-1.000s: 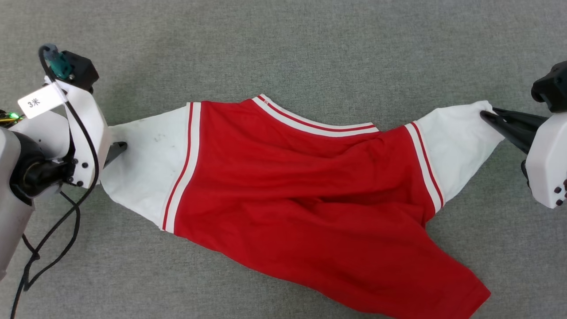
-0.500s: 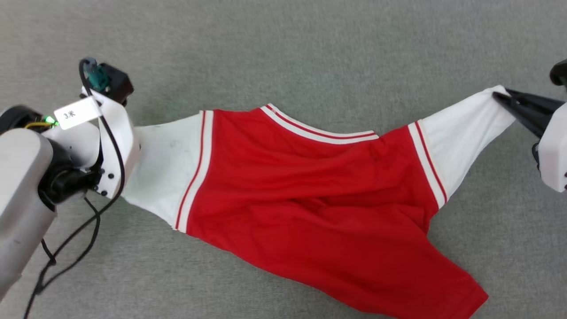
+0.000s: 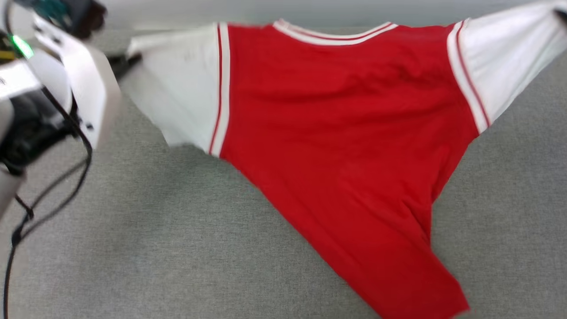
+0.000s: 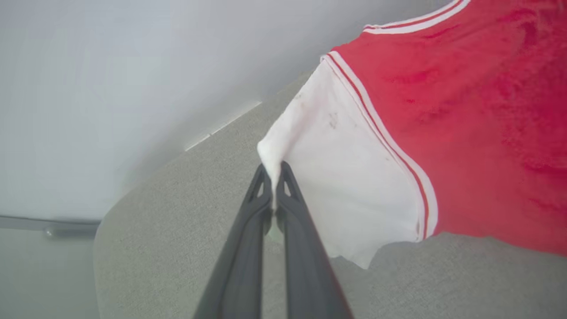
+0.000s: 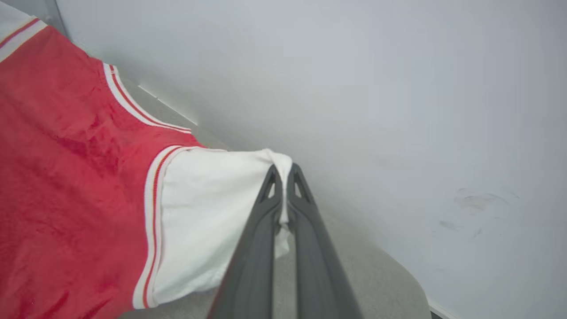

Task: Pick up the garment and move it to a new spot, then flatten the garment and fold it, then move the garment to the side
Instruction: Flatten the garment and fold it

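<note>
Left wrist view: my left gripper [image 4: 275,190] is pinched shut on the cuff edge of one white sleeve, and my right gripper [image 5: 283,195] is closed the same way on the other cuff. The garment [image 3: 345,133] hangs stretched between them over the grey woven surface [image 3: 177,248], red hem corner drooping low. My judgement: pull evenly, arms level, so the soft, limp knit drapes flat and the striped trim doesn't pucker.

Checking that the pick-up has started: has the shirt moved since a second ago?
Yes. The shirt lay creased on the grey mat; now its upper part hangs stretched, lifted off the mat toward the wall. The camera shifted too.
</note>
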Robot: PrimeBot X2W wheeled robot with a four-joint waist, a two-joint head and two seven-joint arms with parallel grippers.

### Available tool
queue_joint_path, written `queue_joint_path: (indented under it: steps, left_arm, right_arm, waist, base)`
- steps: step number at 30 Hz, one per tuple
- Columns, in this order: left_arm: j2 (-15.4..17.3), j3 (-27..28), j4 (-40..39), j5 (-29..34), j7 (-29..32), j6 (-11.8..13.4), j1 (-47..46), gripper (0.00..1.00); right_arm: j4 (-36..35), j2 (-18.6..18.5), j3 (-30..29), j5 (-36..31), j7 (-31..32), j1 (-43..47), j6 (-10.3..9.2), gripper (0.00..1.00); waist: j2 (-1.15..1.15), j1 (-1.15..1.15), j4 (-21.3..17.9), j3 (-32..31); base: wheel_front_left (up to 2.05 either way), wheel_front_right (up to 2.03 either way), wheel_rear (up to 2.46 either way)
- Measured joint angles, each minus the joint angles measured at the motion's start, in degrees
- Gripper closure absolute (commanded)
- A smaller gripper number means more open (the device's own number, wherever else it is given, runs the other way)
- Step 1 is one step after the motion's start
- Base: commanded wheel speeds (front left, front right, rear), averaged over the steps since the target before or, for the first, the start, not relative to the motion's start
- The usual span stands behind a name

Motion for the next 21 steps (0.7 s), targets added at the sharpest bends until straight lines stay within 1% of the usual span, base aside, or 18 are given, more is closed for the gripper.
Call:
queue_joint_path:
  steps: [4,8,13,17,21]
  left_arm:
    - [-1.46,1.53,0.35,2.09,-1.94,0.4,-5.56,1.0]
    - [-4.21,2.87,2.61,4.45,-4.33,0.44,-12.82,1.0]
    - [-8.73,3.69,7.2,7.94,-7.42,0.59,-22.96,1.0]
    - [-12.13,5.31,12.28,10.23,-11.24,1.36,-31.6,1.0]
    - [-14.21,6.09,17.2,12.29,-14.88,1.38,-38.6,1.0]
  right_arm:
    - [1.26,1.24,-2.43,-2.02,1.51,-5.53,0.0,1.0]
    - [4.27,3.67,-3.31,-4.92,3.42,-13.31,0.0,1.0]
    - [9.7,7.2,-3.1,-8.91,5.31,-24.82,0.0,1.0]
    - [14.85,9.8,-2.5,-12.41,4.77,-34.35,0.0,1.0]
    - [19.25,12.38,-1.32,-15.6,3.43,-42.78,0.0,1.0]
  waist:
    - [0.0,0.0,0.19,0.5]
    - [0.0,0.0,0.15,2.07]
    - [0.0,0.0,0.2,4.88]
    - [0.0,0.01,0.39,7.5]
    - [0.0,0.01,0.58,9.85]
  base:
    - [0.0,0.0,0.0]
    - [0.0,0.0,0.0]
    - [0.0,0.0,0.0]
    - [0.0,0.0,0.0]
    - [0.0,0.0,0.0]
